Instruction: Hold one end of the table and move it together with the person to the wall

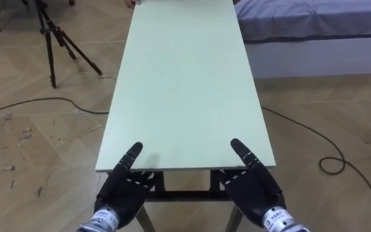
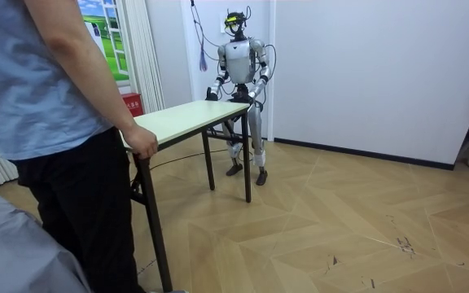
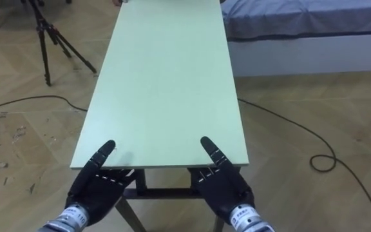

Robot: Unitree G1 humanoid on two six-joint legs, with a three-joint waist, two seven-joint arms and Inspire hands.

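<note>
A long table point(image 1: 185, 84) with a pale green top runs away from me. I stand upright at one short end of it point(image 2: 187, 116). My left hand point(image 1: 122, 190) holds the near edge at the left, thumb on top and fingers under the board. My right hand point(image 1: 257, 190) grips the same edge at the right in the same way. At the other end a person point(image 2: 63, 122) in a blue shirt and dark trousers stands with a hand point(image 2: 142, 142) on the table's corner.
A black tripod point(image 1: 57, 38) stands on the wooden floor to the far left of the table. A bed point(image 1: 314, 26) lies to the far right. A dark cable point(image 1: 327, 161) loops on the floor at my right. A white wall point(image 2: 365, 65) is behind me.
</note>
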